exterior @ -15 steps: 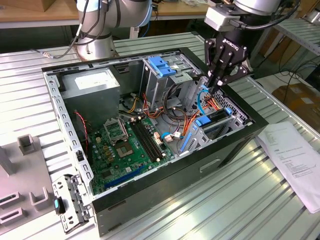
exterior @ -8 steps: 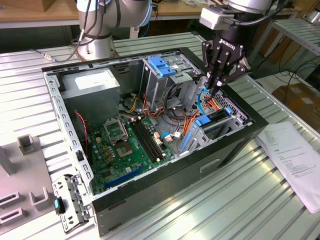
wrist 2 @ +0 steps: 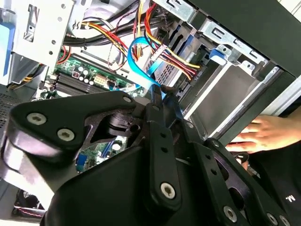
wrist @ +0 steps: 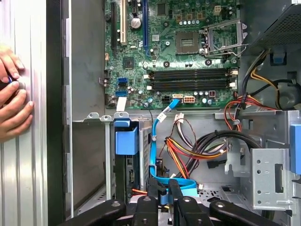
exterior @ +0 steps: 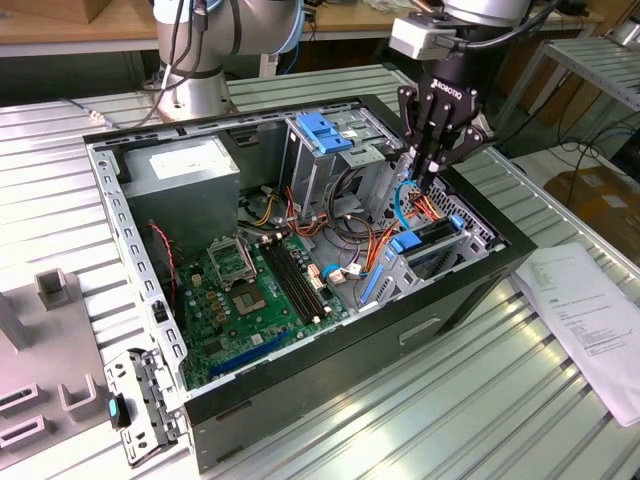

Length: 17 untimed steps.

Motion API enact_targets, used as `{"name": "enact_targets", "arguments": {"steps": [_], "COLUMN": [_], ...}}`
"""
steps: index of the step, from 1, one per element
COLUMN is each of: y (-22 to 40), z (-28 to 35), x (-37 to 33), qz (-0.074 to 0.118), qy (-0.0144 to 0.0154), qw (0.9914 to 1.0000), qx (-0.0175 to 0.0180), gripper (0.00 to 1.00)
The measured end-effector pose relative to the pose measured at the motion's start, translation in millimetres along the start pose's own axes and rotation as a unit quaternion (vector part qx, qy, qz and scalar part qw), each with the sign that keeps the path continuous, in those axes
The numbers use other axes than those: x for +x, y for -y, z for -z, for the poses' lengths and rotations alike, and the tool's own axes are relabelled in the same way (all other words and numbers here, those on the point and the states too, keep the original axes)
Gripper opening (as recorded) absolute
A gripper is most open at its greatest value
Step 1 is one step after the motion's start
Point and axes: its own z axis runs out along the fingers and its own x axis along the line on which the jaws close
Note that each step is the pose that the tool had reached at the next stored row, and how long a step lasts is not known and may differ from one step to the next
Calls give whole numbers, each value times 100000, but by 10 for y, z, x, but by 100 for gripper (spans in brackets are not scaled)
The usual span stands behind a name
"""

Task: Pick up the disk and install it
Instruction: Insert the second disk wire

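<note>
Exterior view: gripper [exterior: 428,180] points straight down into the case [exterior: 130,250], beside the disk [exterior: 432,238].

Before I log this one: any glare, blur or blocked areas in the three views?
Exterior view: bright glare stripes on the ribbed metal table, case interior evenly lit. Second wrist view: the dark gripper body blocks the lower half, and a person's hand looks soft. First wrist view: motherboard sharp, the table at the edge washed out.
</note>
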Motion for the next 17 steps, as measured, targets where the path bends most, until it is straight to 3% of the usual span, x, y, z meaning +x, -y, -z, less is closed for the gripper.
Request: {"name": "enact_targets", "arguments": {"steps": [2, 7, 10, 11, 17], "y": [1, 1, 1, 1, 4], "z": [-9, -29, -41, -45, -113], "x": [-4, -7, -10, -10, -22], "qz": [-1, -13, -19, -22, -46], "qy": [-284, -936, -1309, -1392, -2115], "qw": [100000, 99996, 99991, 99990, 99978], "qx": [9, 31, 42, 45, 67], "gripper": [11, 11, 17, 24, 24]}}
